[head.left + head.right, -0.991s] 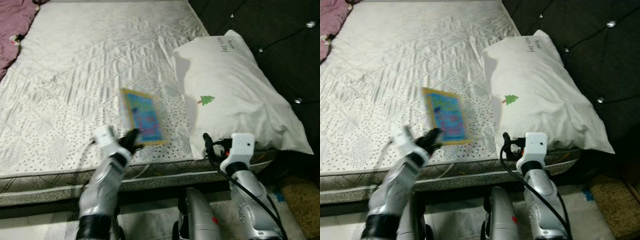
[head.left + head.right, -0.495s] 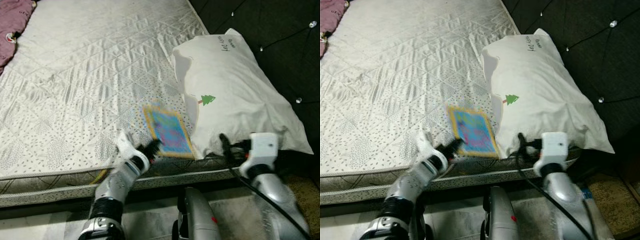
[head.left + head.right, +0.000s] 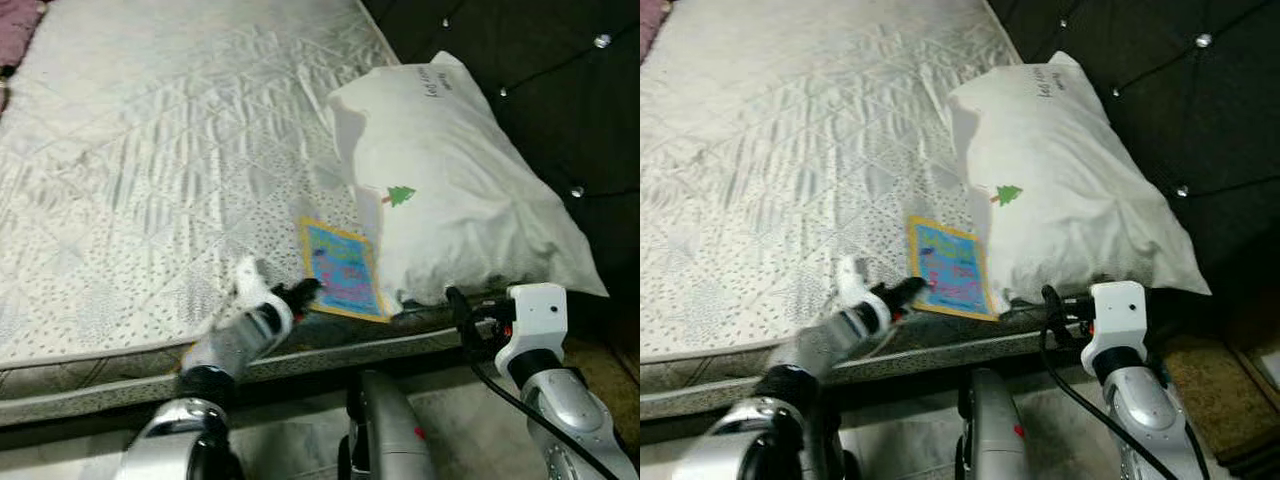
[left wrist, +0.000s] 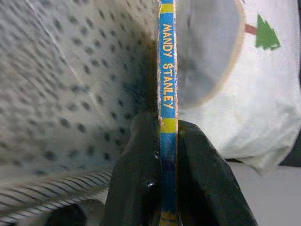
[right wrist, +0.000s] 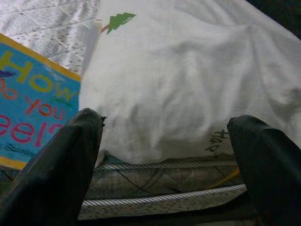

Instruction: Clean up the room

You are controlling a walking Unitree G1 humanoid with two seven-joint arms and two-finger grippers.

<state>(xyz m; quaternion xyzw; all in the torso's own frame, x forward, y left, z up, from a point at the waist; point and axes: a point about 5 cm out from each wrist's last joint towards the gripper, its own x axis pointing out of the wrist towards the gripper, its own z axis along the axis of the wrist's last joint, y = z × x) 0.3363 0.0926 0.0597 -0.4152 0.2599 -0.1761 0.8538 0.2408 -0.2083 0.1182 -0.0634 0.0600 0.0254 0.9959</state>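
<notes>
The two black fingers [image 4: 141,188] of the left gripper [image 3: 300,292] are pressed together on the left edge of a thin book [image 3: 343,270]. In the left wrist view the blue and yellow spine of the book stands between the two fingers, and the words "MANDY STANLEY" can be read on it. The book has a blue cover with a yellow border and coloured letters. It is at the near edge of the mattress [image 3: 150,180], and its right side is just beside the pillow [image 3: 450,190], maybe touching it. The book is lifted a little off the mattress.

The fingers [image 5: 61,160] of the right gripper [image 3: 462,315] are wide apart and hold nothing. This gripper is in front of the near edge of the mattress, below the pillow, and it looks toward the pillow and the corner of the book.

The pillow is white, with a small green tree printed on it and some handwriting near its far end. It lies on the right side of the mattress, against a dark padded headboard [image 3: 540,70] with shiny buttons. The mattress is pale, with a stitched pattern and small dark dots, and its piped edge runs across the front.
</notes>
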